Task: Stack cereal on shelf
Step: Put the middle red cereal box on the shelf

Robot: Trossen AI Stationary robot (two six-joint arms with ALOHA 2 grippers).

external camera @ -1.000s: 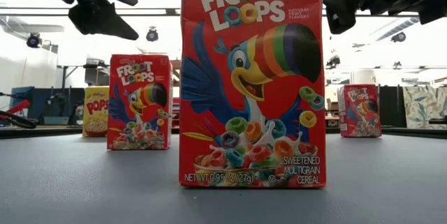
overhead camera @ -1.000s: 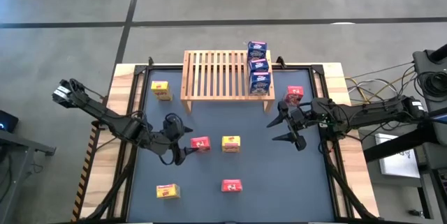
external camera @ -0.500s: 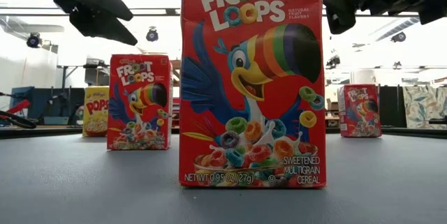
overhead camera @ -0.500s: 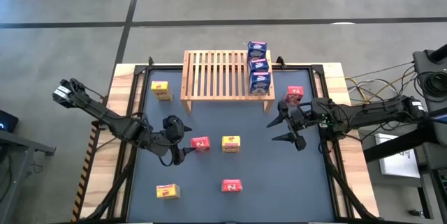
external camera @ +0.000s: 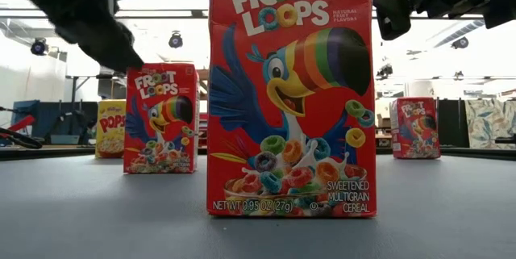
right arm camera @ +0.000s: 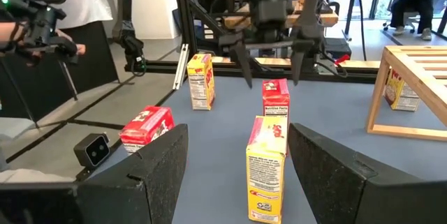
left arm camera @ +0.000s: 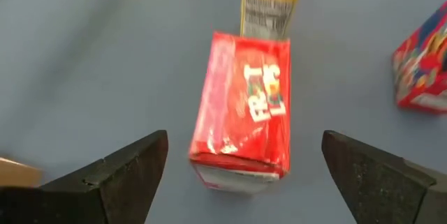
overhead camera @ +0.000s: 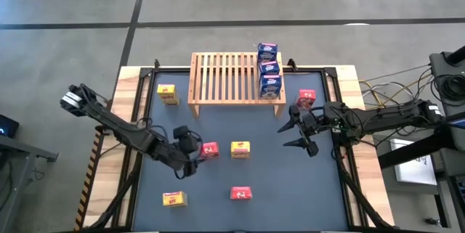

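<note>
Left pincer (left arm camera: 241, 175) wide open above red cereal box (left arm camera: 243, 119), not touching.

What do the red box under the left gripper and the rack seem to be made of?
Red box: likely thin printed cardboard with a slightly glossy finish; it shows folded edges, a printed front and a light sheen.
Rack: apparently pale unpainted wood with a matt look; it has many parallel slats of even light tan.

Glossy cardboard cereal boxes (overhead camera: 209, 149), pale wood slat shelf (overhead camera: 234, 78), matt blue table (overhead camera: 290, 182)
</note>
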